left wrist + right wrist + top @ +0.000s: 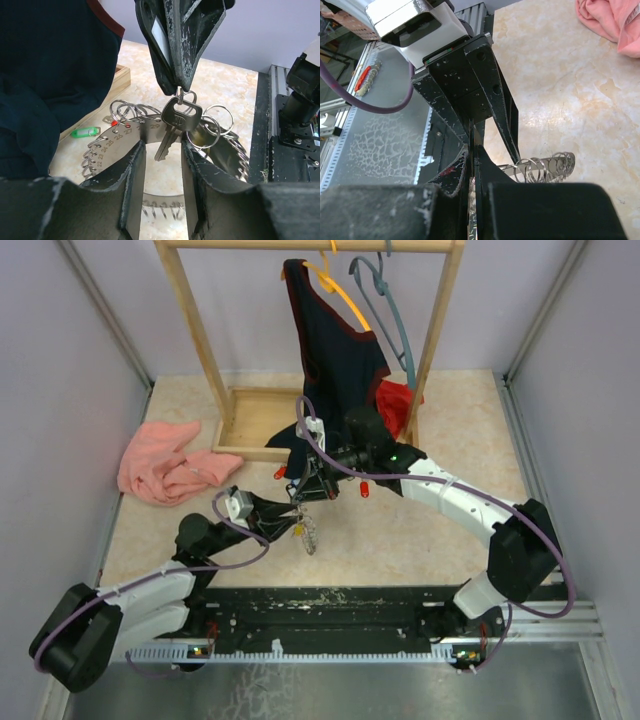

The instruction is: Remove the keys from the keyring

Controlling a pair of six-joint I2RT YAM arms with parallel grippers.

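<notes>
The keyring [125, 137] is a flat grey ring with engraved numbers and small wire split rings along its edge. It also shows in the top view [309, 535] and the right wrist view [545, 167]. My left gripper [162, 145] has its jaws apart over the ring's hole, fingertips at the far band; it shows in the top view [292, 512]. My right gripper [179, 90] comes down from above, shut on the small split ring of a silver key [176, 120] hanging over the hole. A green tag [85, 132] and a red tag [114, 123] lie beyond the ring.
A wooden clothes rack [200, 340] stands at the back with a dark garment [335, 350], an orange hanger [335, 285] and a grey hanger [390, 310]. A pink cloth [165, 465] lies at the left. Small red tags [365, 490] lie near the right gripper.
</notes>
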